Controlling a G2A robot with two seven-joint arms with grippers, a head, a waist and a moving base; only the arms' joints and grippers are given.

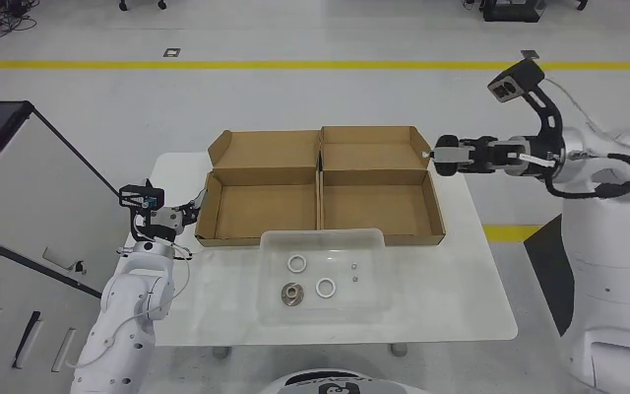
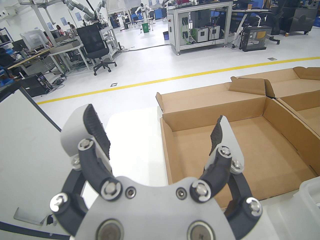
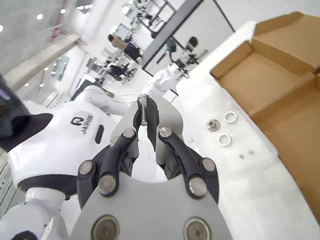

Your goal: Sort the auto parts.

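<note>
I hold a threaded steel bolt (image 3: 143, 111) pinched in my right jaws. Its shank lies along the pads (image 3: 152, 119) and its end pokes just past the tips. It hangs in the air by the far right corner of the right cardboard box (image 1: 379, 207). The other parts lie loose in the clear tray (image 1: 320, 234) at the near middle of the desk. There is a white ring (image 1: 296, 263) toward the far left and a second white ring (image 1: 325, 288) nearer. A metal flanged nut (image 1: 291, 294) sits just left of that second ring. Two tiny pieces (image 1: 353, 264) lie to the right, apart from the rings.
</note>
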